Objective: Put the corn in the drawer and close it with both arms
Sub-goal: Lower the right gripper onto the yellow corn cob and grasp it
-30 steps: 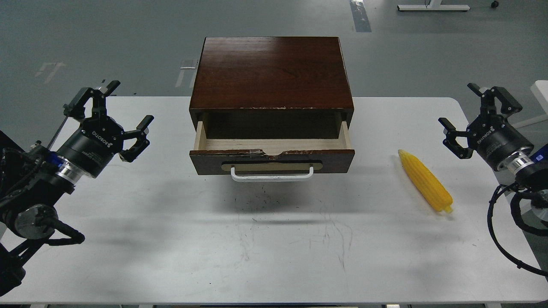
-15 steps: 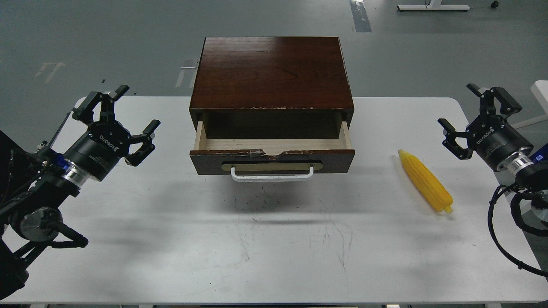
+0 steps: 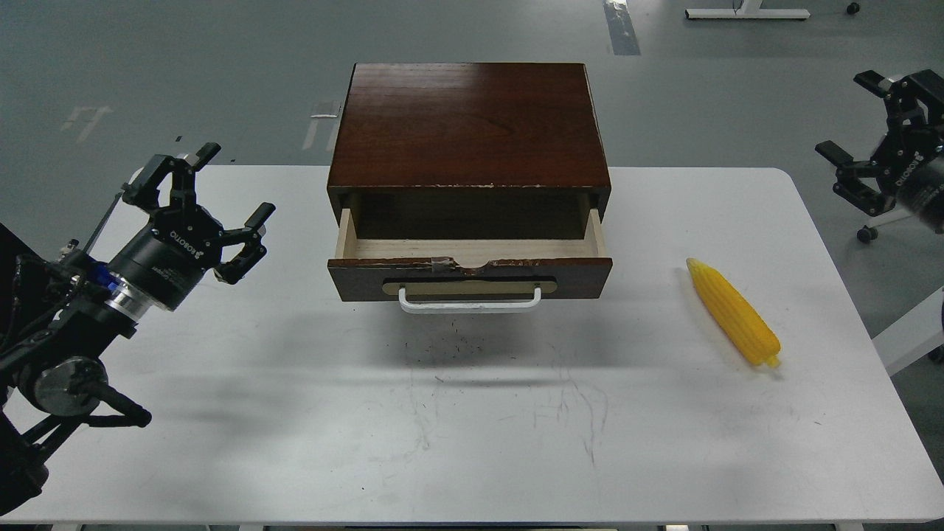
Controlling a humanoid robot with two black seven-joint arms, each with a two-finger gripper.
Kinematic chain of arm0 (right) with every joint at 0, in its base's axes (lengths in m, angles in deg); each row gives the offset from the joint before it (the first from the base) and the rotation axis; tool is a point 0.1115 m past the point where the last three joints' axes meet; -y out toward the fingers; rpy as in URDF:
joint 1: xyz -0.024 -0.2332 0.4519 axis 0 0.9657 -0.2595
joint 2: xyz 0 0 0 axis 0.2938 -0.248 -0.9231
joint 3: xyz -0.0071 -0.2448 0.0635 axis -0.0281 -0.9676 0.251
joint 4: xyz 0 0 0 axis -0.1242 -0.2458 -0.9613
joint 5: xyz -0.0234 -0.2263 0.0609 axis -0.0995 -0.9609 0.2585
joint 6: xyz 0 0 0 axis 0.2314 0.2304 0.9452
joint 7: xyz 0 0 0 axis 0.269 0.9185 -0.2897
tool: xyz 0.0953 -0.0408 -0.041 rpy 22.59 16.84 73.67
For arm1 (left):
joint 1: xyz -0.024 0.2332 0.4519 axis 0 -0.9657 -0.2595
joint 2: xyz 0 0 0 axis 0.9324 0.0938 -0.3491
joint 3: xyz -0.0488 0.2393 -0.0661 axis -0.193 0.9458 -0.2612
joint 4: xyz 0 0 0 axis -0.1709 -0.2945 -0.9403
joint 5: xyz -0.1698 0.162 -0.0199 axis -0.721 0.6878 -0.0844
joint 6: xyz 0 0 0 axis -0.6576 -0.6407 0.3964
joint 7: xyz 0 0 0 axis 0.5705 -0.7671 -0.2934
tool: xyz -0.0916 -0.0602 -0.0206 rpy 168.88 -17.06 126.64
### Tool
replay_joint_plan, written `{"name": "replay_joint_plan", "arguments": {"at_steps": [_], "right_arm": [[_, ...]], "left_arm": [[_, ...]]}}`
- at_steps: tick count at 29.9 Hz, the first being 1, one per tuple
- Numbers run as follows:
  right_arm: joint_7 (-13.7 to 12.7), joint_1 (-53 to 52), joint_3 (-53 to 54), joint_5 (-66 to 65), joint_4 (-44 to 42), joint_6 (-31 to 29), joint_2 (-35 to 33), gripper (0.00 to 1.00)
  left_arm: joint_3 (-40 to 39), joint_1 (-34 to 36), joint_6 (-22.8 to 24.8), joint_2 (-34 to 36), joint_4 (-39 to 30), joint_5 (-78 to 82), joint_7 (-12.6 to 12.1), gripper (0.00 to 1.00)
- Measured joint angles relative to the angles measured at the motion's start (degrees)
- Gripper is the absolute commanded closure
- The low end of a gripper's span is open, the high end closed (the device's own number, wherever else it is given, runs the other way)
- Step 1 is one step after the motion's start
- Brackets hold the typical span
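Observation:
The yellow corn (image 3: 734,313) lies on the white table (image 3: 472,428) at the right, its tip pointing toward the far left. The dark brown drawer (image 3: 470,267) with a white bar handle (image 3: 470,301) stands pulled open from the cabinet (image 3: 469,125); its pale wood inside holds nothing. My left gripper (image 3: 221,182) is open and empty, left of the drawer above the table. My right gripper (image 3: 852,118) is open and empty, raised at the far right edge of the view, beyond the table's corner and well away from the corn.
A chipped top edge runs along the drawer front. Scuff marks cover the table's middle front. Grey floor lies behind, with a white stand base (image 3: 746,12) at the far right and a caster wheel (image 3: 864,234) just right of the table.
My right gripper has swung up and to the right, away from the corn and off the table. My left gripper moved slightly toward the drawer earlier, then held. Corn and drawer have not moved.

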Motion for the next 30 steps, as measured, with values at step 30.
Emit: {"name": "replay_joint_plan", "arguments": {"at_steps": [30], "right_arm": [[0.00,-6.49,-19.34,-63.60,0.33,5.40,9.13,0.01]], "left_arm": [[0.00,-0.02,0.00,-0.05,-0.88,0.88,0.00,0.01]]}}
